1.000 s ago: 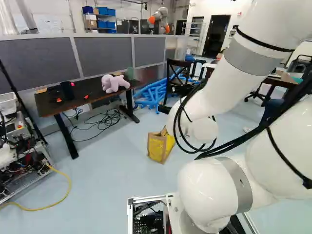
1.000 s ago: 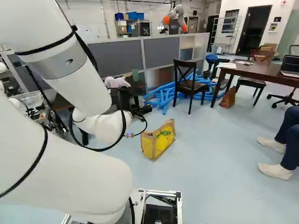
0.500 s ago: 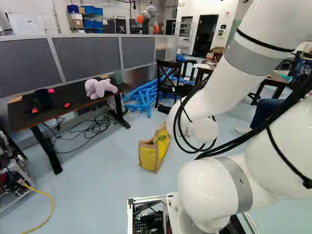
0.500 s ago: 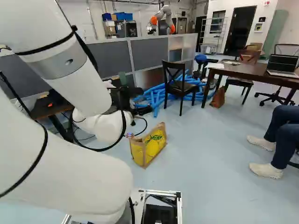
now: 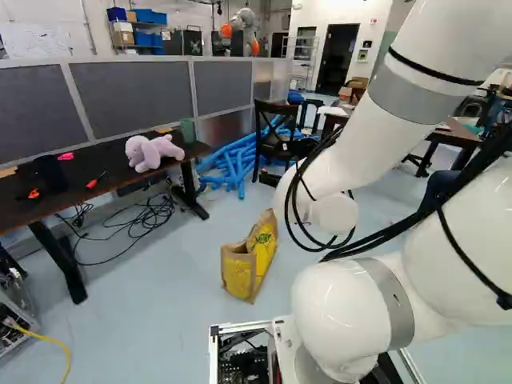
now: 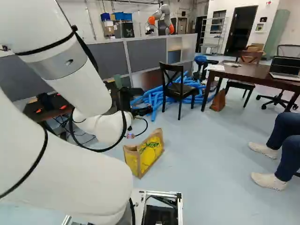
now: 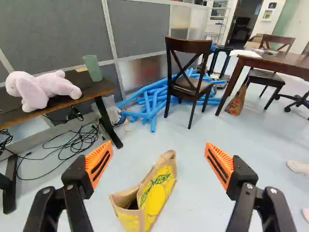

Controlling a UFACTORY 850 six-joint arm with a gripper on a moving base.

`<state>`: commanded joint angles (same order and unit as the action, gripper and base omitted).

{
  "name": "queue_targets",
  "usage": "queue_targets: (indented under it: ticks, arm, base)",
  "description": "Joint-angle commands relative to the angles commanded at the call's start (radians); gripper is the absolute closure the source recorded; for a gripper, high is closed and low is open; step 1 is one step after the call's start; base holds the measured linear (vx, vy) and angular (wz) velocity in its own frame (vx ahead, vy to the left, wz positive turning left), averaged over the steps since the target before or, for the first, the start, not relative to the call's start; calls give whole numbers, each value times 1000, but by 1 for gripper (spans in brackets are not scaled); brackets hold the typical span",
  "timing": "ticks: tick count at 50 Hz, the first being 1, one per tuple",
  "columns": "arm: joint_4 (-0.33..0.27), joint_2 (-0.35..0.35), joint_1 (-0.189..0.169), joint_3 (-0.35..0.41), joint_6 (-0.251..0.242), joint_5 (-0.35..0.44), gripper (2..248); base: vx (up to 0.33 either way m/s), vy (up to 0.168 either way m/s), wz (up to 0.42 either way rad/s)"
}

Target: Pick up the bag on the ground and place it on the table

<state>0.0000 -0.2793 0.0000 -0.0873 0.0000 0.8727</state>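
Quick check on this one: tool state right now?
Tool: open, fingers wide apart, holding nothing; the yellow bag is on the floor ahead, ungripped.

Yellow bag [image 7: 158,194] with green print.

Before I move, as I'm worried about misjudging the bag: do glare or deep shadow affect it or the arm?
Wrist view: the printed side of the bag shows no glare, but its open mouth is dark inside; left base view: bright highlights on the glossy white arm; right base view: no deep shadow across the bag's printed side.
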Motion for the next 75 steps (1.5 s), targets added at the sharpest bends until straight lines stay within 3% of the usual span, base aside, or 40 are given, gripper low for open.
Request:
queue_targets:
  ticks: [36,56,75]
  arm:
    - [0,0,0,0,0,0,3]
    - [0,79,-5,-68,0,0,3]
    - [0,213,-5,-173,0,-26,3]
  base:
    - [177,-52,-5]
    - [8,-1,-3]
    - [0,0,0]
